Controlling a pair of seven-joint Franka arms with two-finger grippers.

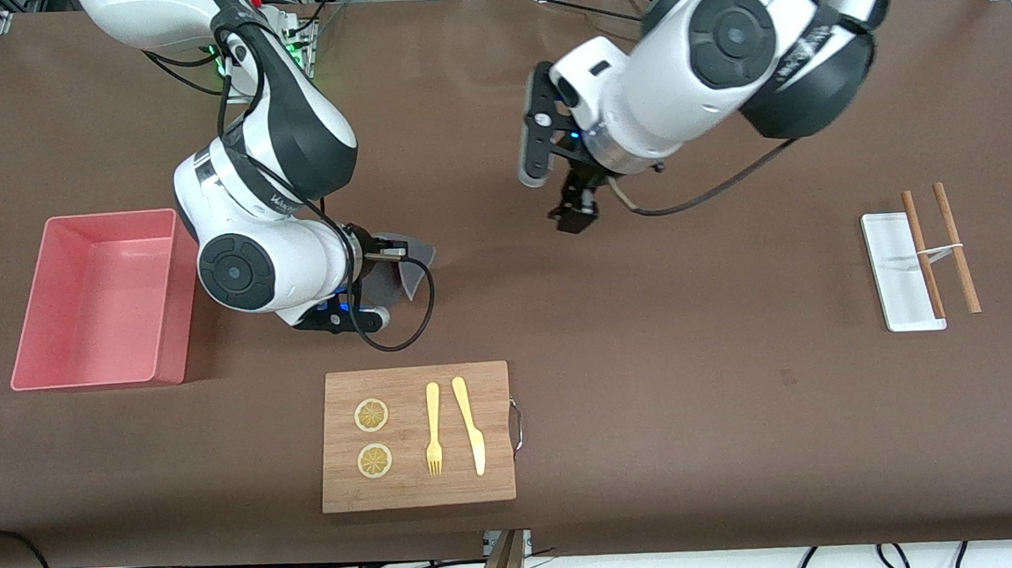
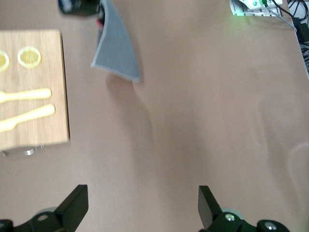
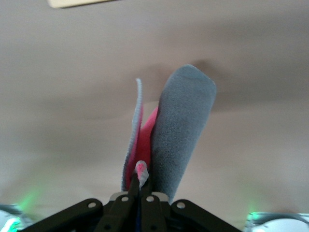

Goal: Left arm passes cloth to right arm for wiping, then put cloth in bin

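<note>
Right wrist view shows the cloth [image 3: 178, 130] is light and floppy, drooping folded from the right gripper [image 3: 140, 186], which pinches one edge tight; best held by the hem. It hangs over bare table, bin [image 1: 98, 300] at 9 o'clock. Left gripper [image 2: 142, 208] hovers wide, empty.

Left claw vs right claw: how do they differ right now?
The left claw is open and empty over bare table; the right claw is shut on the cloth, which hangs folded, grey outside, pink inside. Both hang above the table, neither over the bin.
</note>
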